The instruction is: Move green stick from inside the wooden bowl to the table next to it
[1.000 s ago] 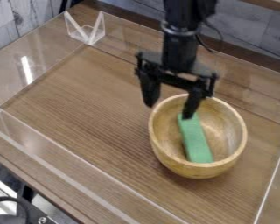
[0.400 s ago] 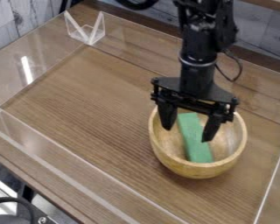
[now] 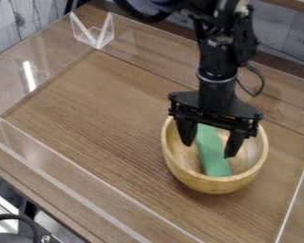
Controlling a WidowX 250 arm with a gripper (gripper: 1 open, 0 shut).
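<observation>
Green stick (image 3: 213, 159), located inside bowl (image 3: 181, 174), at 4 o'clock from the centre of the view. Lying lengthwise, roughly from 11 o'clock to 5 o'clock within the bowl, lower end exposed near the 5 o'clock side, upper part running up beneath the gripper (image 3: 208, 143). Bright green, flat, plain in finish. Partly hidden at the upper end by dark metalwork.

Bowl: light tan, round, thick-rimmed, standing upright on table (image 3: 85, 123).

Gripper: black, lowered over the upper half of the bowl from the 12 o'clock side. Fingers (image 3: 184, 138) released and spread wide, one toward 10 o'clock of the stick, the other toward 2 o'clock. Not clenched on stick. Cannot tell from this view whether either fingertip is touching stick or bowl.

Table: brown wood grain, with long seams running across. Clear bracket (image 3: 94, 29) noted at 11 o'clock, well apart from bowl. Black cables (image 3: 18, 224) noted between 7 and 8 o'clock, at the corner of the view.
</observation>
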